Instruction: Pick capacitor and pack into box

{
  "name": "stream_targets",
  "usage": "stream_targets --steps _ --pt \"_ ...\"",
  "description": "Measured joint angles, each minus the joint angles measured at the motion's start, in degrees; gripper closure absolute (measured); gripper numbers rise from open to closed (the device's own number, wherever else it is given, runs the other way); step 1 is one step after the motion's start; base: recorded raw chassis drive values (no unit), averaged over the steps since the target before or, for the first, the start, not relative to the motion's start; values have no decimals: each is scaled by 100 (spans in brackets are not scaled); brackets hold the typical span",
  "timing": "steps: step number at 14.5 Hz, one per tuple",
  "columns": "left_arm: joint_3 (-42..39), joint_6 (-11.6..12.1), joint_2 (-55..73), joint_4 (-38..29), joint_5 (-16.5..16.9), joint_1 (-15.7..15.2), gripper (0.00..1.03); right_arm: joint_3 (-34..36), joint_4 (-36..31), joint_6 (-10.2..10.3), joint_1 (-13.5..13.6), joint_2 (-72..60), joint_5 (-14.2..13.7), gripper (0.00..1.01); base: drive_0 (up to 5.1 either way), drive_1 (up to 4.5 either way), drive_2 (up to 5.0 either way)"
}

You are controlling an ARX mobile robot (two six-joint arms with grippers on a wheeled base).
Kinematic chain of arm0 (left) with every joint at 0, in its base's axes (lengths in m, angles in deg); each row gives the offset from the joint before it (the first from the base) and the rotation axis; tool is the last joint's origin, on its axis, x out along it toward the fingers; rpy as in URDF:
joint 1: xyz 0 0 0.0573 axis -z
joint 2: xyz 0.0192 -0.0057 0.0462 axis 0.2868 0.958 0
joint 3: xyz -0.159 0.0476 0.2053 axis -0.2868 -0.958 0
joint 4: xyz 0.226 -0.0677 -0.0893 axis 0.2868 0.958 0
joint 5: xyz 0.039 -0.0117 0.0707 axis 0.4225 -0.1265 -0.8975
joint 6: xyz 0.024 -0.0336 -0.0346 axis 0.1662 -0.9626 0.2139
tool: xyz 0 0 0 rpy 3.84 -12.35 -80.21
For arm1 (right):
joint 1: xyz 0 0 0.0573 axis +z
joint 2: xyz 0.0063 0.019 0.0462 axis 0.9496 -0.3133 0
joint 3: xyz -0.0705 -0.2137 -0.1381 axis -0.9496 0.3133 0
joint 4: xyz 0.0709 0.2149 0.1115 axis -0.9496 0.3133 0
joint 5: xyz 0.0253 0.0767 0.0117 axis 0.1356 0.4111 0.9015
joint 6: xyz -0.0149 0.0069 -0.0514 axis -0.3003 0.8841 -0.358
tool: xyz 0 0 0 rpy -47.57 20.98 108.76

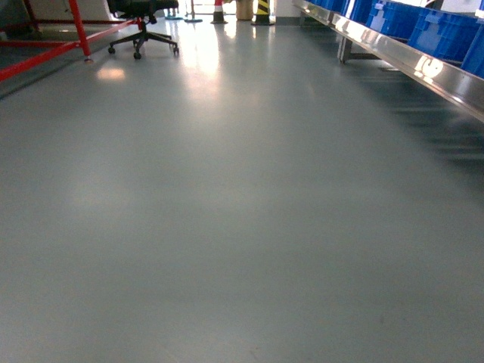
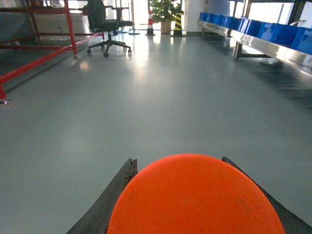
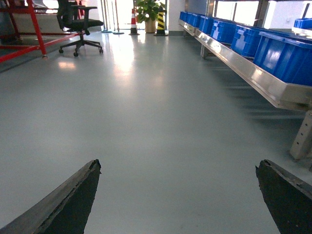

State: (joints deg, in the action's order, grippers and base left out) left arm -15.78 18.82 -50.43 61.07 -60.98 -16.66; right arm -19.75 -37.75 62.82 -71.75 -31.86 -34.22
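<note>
We see a wide stretch of smooth grey-green floor (image 1: 227,227) running ahead of us, glossy enough to mirror the bright light at its far end.

Along the right edge, a long shelf of brushed steel (image 1: 401,57) runs into the distance on metal legs, carrying a row of blue plastic bins (image 3: 287,56). In the right wrist view this shelf comes close on the right side, one pale leg (image 3: 303,134) standing on the floor near the edge of the picture.

Along the left edge, a red-painted metal frame (image 1: 53,49) slants across the top corner, one foot planted on the floor. Just beyond it stands a black office chair on castors (image 1: 142,30). At the far end, near the middle, we make out an orange and white traffic cone (image 3: 133,22), a yellow and black striped post (image 3: 160,22) and a green potted plant (image 3: 148,12).

Between these edges the floor lies broad and flat.

Our left gripper (image 2: 195,195) has its two dark fingers (image 2: 114,195) set on either side of a round, bright orange object (image 2: 195,200), which fills the space between them. Our right gripper (image 3: 178,195) is spread wide, its dark fingers (image 3: 73,195) at opposite lower corners with only floor between.

The pale pink box appears in none of the three views; the capacitor is the orange object in our left gripper.
</note>
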Motion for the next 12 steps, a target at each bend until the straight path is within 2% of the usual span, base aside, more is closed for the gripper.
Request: stream_targets --steps 12 --pt "0 0 0 -15 -2 0 60 0 -24 0 0 0 0 3 -513 233 233"
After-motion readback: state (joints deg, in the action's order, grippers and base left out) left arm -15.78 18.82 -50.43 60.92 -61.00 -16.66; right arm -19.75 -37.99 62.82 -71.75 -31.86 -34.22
